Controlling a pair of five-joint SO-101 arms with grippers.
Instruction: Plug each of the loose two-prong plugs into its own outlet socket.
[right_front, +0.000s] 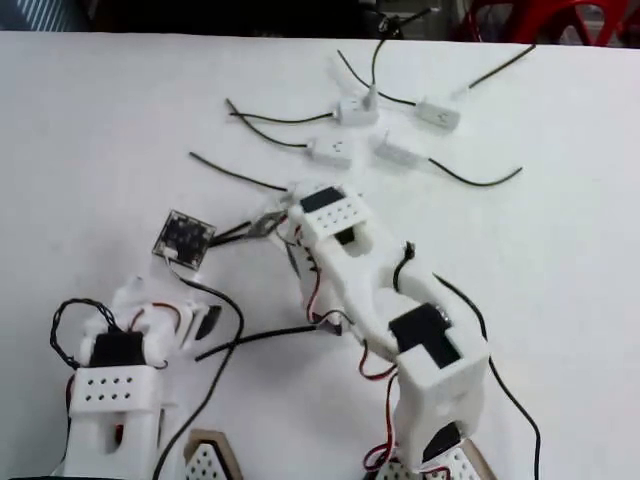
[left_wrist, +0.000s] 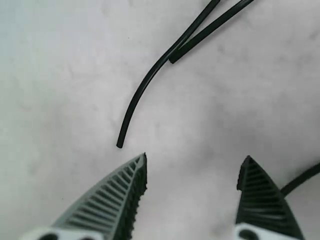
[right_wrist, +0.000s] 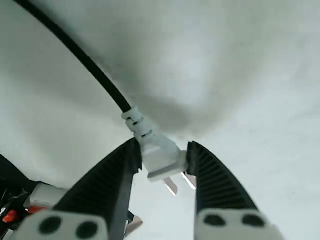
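Held plug: a small white plastic two-prong plug (right_wrist: 157, 155) with a ribbed strain relief and a thin black rubber cord (right_wrist: 85, 60), its two flat metal prongs pointing back towards the wrist.
Right gripper: the right gripper (right_wrist: 162, 145) is closed narrowly on the plug's body, one dark ribbed finger on each flat side, above the white tabletop (right_front: 100, 120).
Left gripper: the left gripper (left_wrist: 192, 165) is spread wide with nothing in it, low over the tabletop by two loose black cord ends (left_wrist: 120, 145).
Outlets: several white block-shaped outlet sockets (right_front: 330, 150) with black leads lie close together at the far middle of the tabletop, just beyond the reaching arm.
Handling: the plug looks light and rigid, with smooth plastic that could twist between the fingers. The cord is limp and will drag rather than steer.
Where to hold: likely on the flat sides of the body, clear of the prongs, as it is now.
Socket behaviour: the sockets look light and unanchored, so one would probably slide under a push unless the free gripper braces it.
Risk: the thin prongs may bend if they meet the slots at an angle.
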